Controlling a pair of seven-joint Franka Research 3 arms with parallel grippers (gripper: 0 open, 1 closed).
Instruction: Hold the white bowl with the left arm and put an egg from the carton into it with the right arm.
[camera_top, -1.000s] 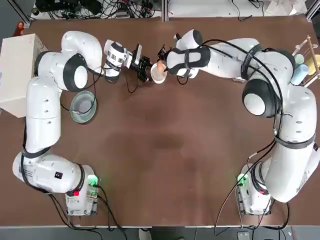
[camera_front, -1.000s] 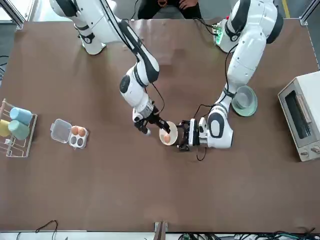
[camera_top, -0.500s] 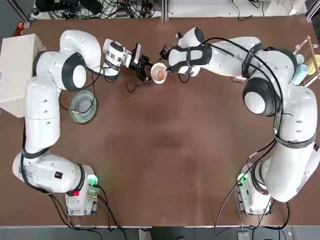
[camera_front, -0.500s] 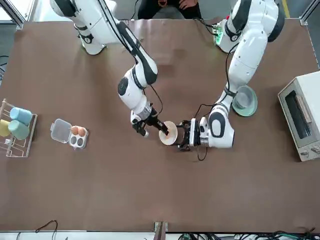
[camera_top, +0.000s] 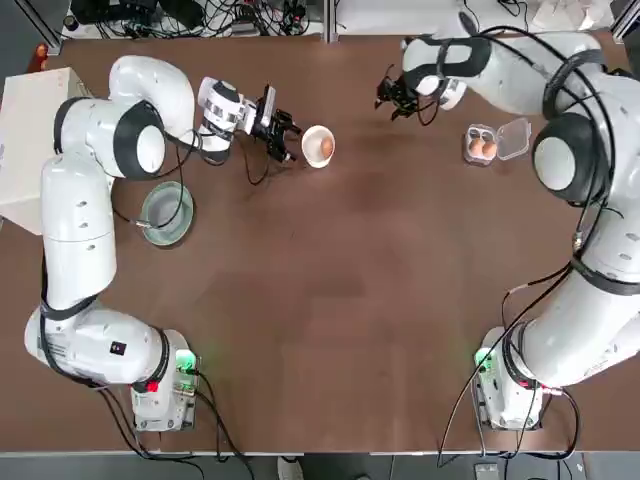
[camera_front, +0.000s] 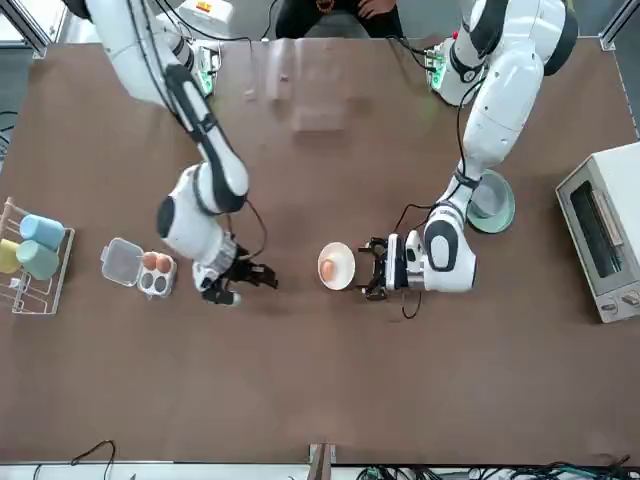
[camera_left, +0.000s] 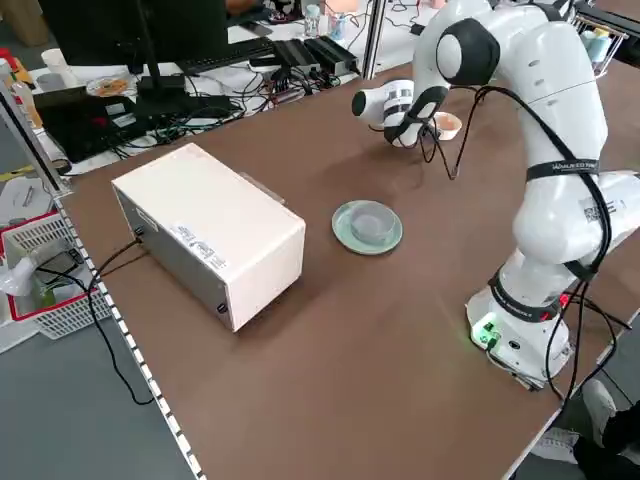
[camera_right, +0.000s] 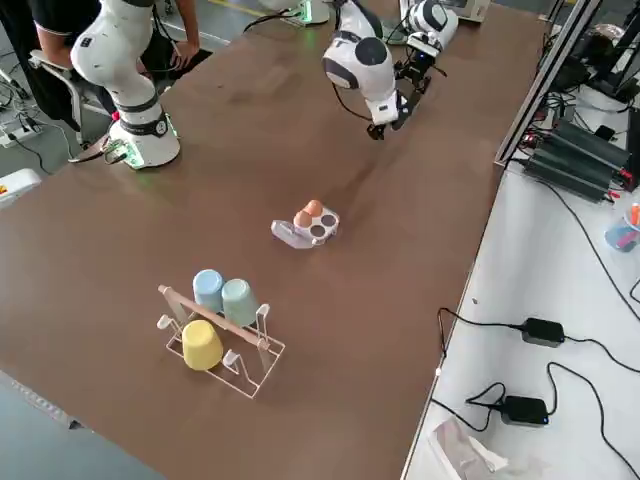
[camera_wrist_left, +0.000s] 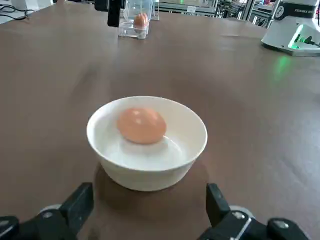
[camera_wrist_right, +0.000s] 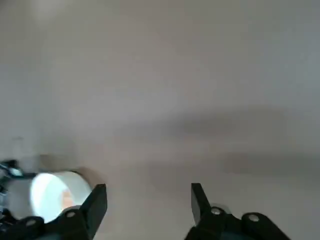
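Now both jaws wide apart, egg (camera_wrist_left: 141, 125) in white bowl (camera_wrist_left: 147, 165).

egg (camera_wrist_left: 142, 125) in white bowl (camera_wrist_left: 147, 143), carton (camera_top: 490, 143) open

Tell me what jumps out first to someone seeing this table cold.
The white bowl at the table's far middle, with an orange-brown egg lying in it, draws the eye first. The left claw sits open just beside the bowl, its fingers clear of the rim. The right claw, open and empty, hangs between the bowl and the carton, which holds two eggs.
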